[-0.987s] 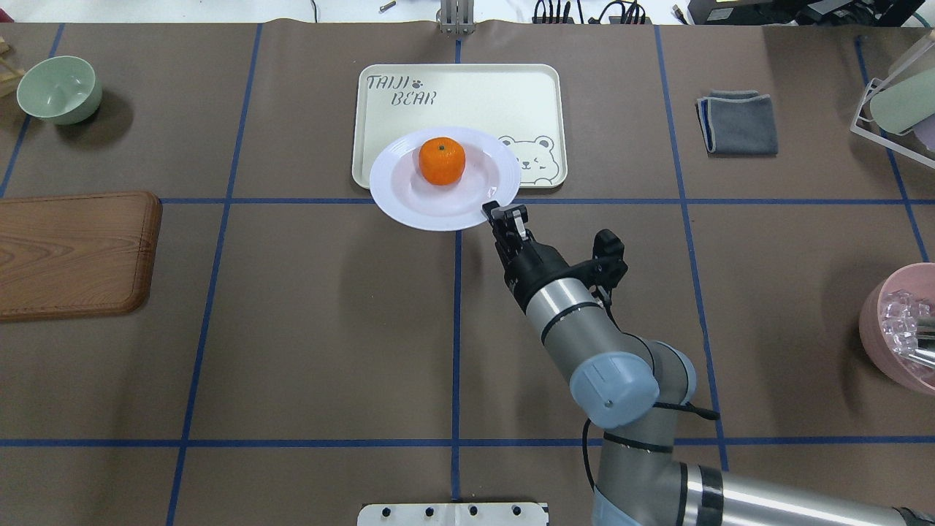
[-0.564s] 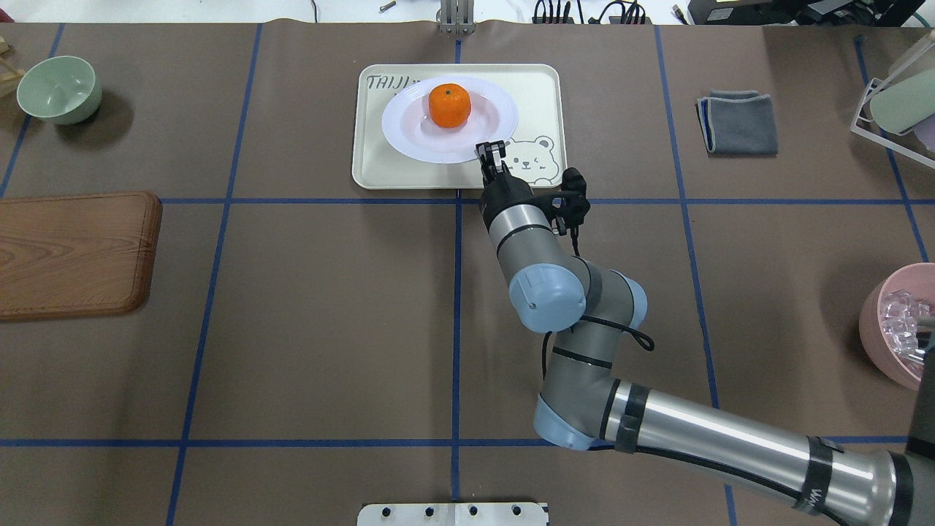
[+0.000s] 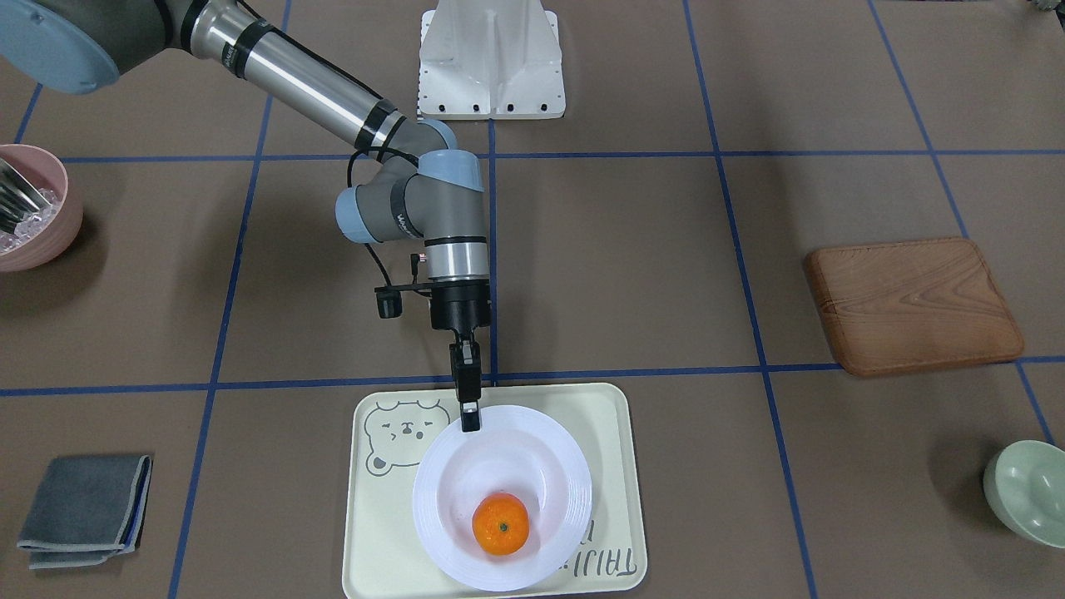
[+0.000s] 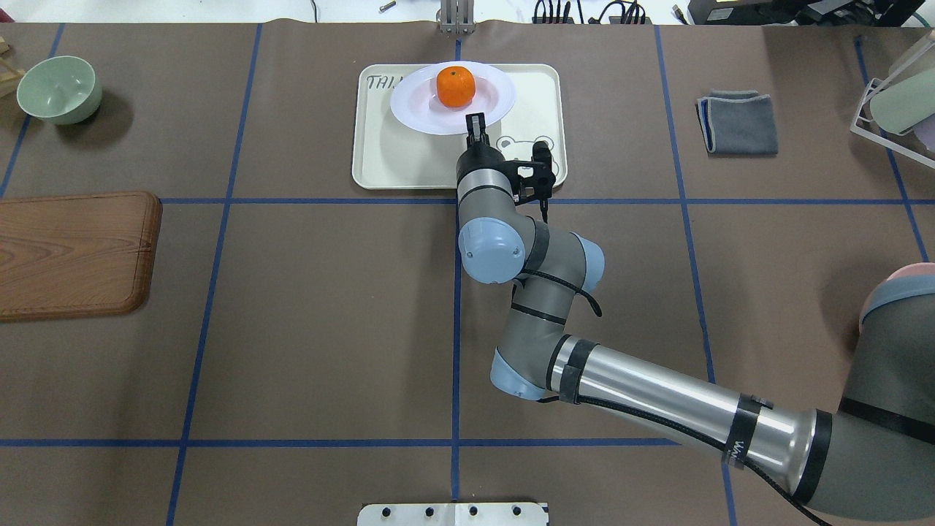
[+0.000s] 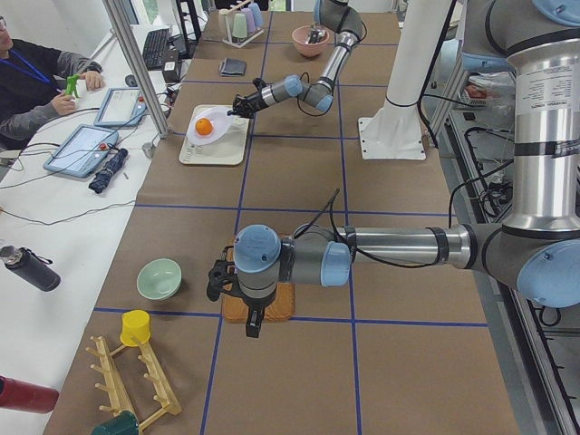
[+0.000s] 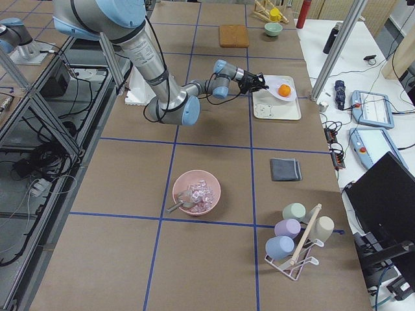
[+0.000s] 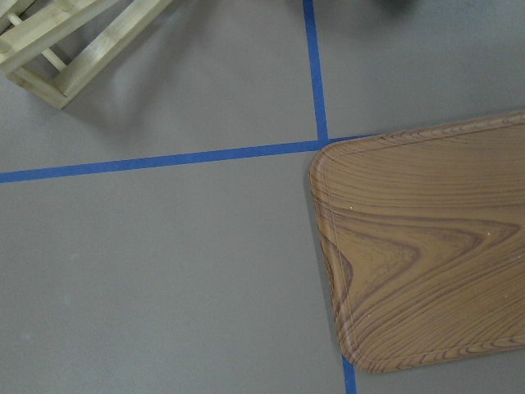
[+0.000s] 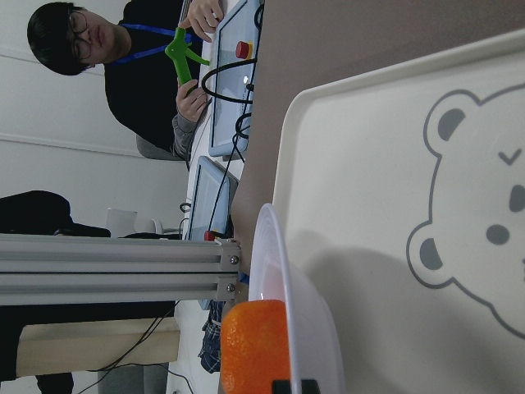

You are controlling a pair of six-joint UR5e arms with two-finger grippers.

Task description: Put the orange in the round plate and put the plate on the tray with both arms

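Note:
The orange point(image 4: 456, 85) lies in the white round plate point(image 4: 416, 102). My right gripper point(image 4: 473, 123) is shut on the plate's near rim and holds it a little above the cream tray point(image 4: 394, 157), over its far half. From across the table the plate point(image 3: 516, 449), orange point(image 3: 501, 524) and right gripper point(image 3: 470, 420) show over the tray point(image 3: 374, 516). The right wrist view shows the plate point(image 8: 279, 271) edge-on above the tray point(image 8: 394, 205). My left gripper point(image 5: 252, 326) hangs over the wooden board; I cannot tell whether it is open or shut.
A wooden board point(image 4: 73, 252) and a green bowl point(image 4: 58, 88) lie at the left. A grey cloth point(image 4: 738, 123) is right of the tray. A pink bowl point(image 3: 29, 208) and a cup rack point(image 6: 298, 236) stand on the right side. A person point(image 8: 123, 49) sits beyond the far edge.
The right arm has carried the plate with the orange away from the robot, from the tray's near edge to over its far half. The grip on the rim is unchanged.

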